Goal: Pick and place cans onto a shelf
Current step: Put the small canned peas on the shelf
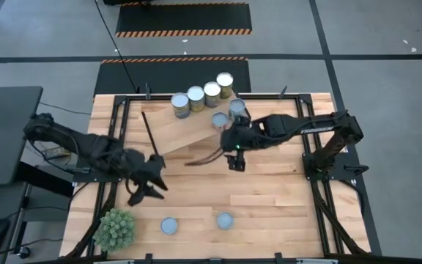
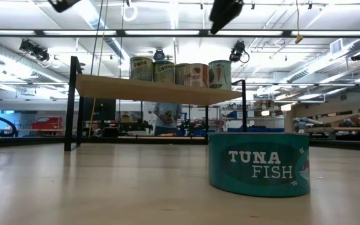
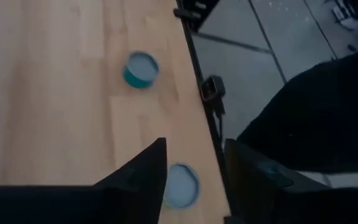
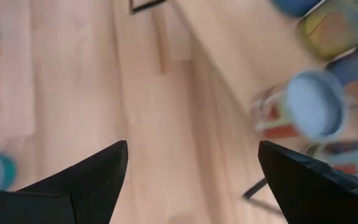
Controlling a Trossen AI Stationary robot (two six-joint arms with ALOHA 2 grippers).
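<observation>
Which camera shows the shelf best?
The high view: the whole shelf with its cans. The low view shows only its edge, legs and some cans, the right wrist view a blurred part, the left wrist view nothing.

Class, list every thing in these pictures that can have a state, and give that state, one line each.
Shelf: standing, plank level, cans on it.
Cans on shelf: six, upright.
Two flat tins: upright on the tabletop, not yet shelved.
Left claw: partly open, empty, above the tabletop.
Right claw: open, empty, beside the shelf.
Plant: upright.
</observation>
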